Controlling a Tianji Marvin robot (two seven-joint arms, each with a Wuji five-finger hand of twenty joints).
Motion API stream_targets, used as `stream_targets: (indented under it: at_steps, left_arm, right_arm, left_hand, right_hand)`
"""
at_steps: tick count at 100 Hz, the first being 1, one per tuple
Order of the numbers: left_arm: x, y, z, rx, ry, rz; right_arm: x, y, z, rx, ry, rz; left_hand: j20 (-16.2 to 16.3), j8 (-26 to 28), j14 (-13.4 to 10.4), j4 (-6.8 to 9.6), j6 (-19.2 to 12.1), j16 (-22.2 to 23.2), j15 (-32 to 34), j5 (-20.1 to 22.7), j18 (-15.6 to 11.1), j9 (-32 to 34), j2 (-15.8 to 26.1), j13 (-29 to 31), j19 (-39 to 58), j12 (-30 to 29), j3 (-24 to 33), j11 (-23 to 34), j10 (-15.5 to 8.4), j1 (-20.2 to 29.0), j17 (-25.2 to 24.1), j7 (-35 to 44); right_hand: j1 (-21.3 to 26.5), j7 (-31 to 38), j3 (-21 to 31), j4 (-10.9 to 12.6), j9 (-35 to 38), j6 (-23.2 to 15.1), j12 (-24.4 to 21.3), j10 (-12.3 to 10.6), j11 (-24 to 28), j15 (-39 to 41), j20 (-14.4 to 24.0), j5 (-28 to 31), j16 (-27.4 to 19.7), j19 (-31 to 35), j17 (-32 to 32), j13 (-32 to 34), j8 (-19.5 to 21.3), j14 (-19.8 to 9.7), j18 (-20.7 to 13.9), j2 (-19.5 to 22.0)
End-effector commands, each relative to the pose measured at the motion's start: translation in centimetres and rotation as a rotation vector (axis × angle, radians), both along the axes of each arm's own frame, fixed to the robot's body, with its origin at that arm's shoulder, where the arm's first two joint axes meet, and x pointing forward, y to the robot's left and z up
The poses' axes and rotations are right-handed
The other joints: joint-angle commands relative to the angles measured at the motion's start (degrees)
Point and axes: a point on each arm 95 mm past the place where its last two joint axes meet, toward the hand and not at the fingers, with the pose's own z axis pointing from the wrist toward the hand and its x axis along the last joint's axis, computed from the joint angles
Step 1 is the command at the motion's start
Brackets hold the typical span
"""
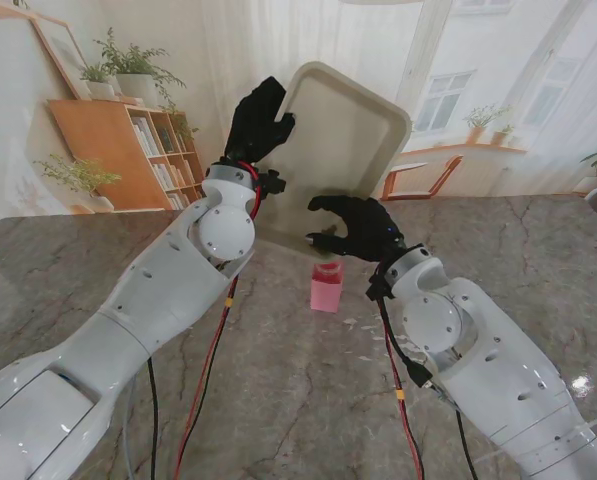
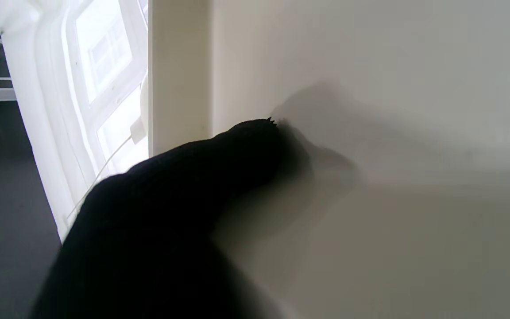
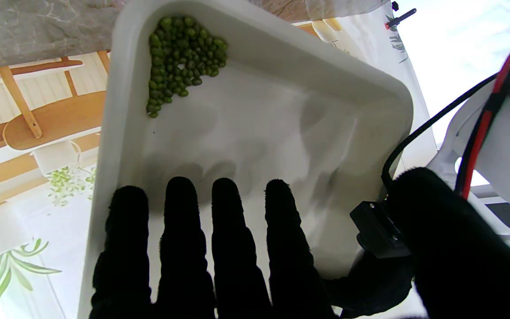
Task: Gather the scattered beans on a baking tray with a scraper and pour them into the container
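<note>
A grey marble-patterned table [image 1: 278,400] fills the foreground of a bright room with a bookshelf [image 1: 128,150], potted plants and tall windows behind it. Above the table the robot holds a cream baking tray [image 1: 348,140] tipped steeply on edge, its inner face turned toward the stand camera.

The left hand [image 1: 258,120] is clamped on the tray's left rim; its wrist view shows one dark finger [image 2: 237,155] pressed flat against the tray's pale surface. The right hand [image 1: 363,225] sits at the tray's lower right edge. In its wrist view four fingers [image 3: 179,230] lie straight and side by side against the tray's inner face, while the thumb cannot be clearly made out there; whether this hand grips the tray or only braces it cannot be told.

The green beans [image 3: 182,57] lie heaped in a single corner of the tray, the corner that hangs lowest toward the table. A small pink container [image 1: 326,287] stands upright on the table just nearer the robot than the tray's low edge, under the right hand. No scraper appears in any view.

Gathering looks finished and the pouring step appears to be in hand. The next move calls for bringing the bean-filled corner directly over the container's mouth and tilting slowly, so the heap runs off the corner in a narrow stream, not over the rim. The mouth looks small beside the tray, so spilled beans are the likely risk.
</note>
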Motion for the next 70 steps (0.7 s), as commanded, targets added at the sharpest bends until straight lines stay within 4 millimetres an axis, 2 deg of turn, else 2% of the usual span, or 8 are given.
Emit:
stream_targets:
  at_steps: [1,70]
  left_arm:
    - [-0.25,-0.42,0.46,-0.005,-0.019,-0.013]
    - [-0.86,-0.76,0.86,0.003,-0.063,-0.027]
  right_arm:
    - [-0.08,0.14,-0.34,-0.002,0.016,0.004]
    - [-0.24,0.14,-0.72,0.011,0.032,-0.004]
  left_hand:
    - [2.3,0.7,-10.1,6.81,10.5,1.0,-0.3,-3.3,-17.9,1.2,4.6,2.4,2.5,0.7,2.3,2.0,-11.2,5.3,2.3,-0.9]
    - [2.6,0.7,-10.4,7.01,10.3,1.1,-0.5,-3.4,-18.0,1.1,4.9,2.3,2.2,0.7,2.1,2.0,-11.4,5.2,2.2,-0.8]
  right_hand:
    - [-0.2,-0.7,-0.4,2.3,0.5,-0.8,-0.8,-1.0,-0.8,-0.8,0.7,-0.3,0.0,-0.6,-0.2,0.4,-1.3,-0.6,0.7,1.2]
    - [-0.1,-0.8,-0.4,2.3,0.5,-0.8,-0.8,-1.0,-0.8,-0.8,0.7,-0.3,0.0,-0.6,-0.2,0.5,-1.3,-0.6,0.7,1.2]
